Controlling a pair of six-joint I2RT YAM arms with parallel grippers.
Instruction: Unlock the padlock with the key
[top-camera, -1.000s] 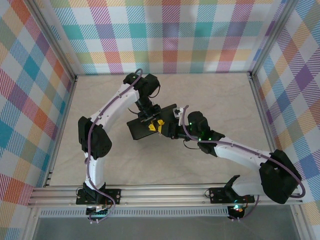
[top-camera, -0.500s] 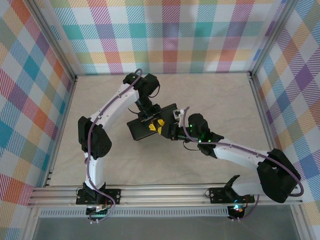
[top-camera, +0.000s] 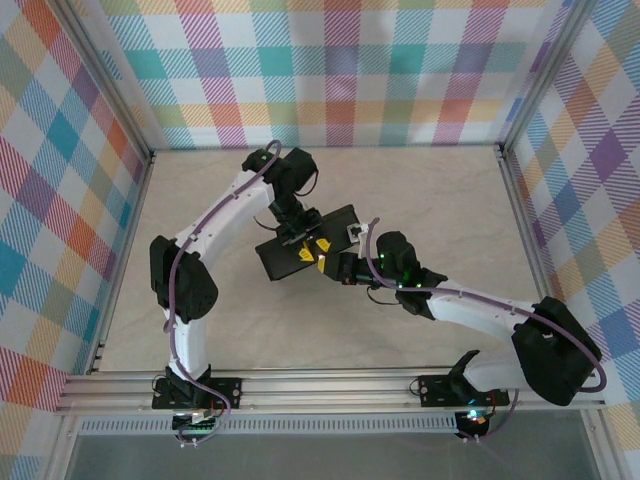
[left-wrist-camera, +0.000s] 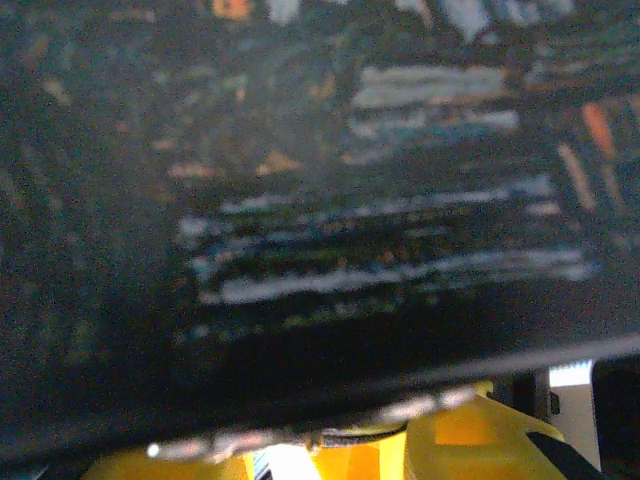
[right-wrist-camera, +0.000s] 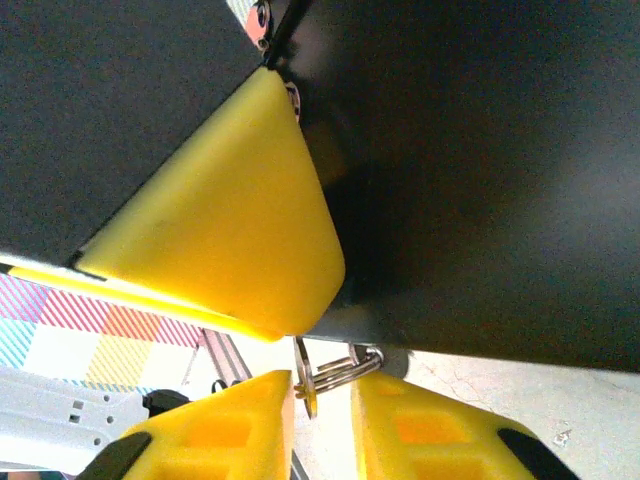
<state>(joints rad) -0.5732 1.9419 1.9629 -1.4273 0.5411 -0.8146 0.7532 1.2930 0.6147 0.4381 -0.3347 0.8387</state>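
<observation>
The black box (top-camera: 278, 260) sits in the middle. The left gripper (top-camera: 303, 243), at its far side, pinches it. The right gripper (right-wrist-camera: 322, 405) is at its near edge, with yellow fingers (right-wrist-camera: 230, 430) either side of the little silvery key (right-wrist-camera: 304, 388). I cannot tell if they squeeze it.

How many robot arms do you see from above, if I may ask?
2: the left arm reaches the box from the left, the right arm from the right. None seems hidden.
</observation>
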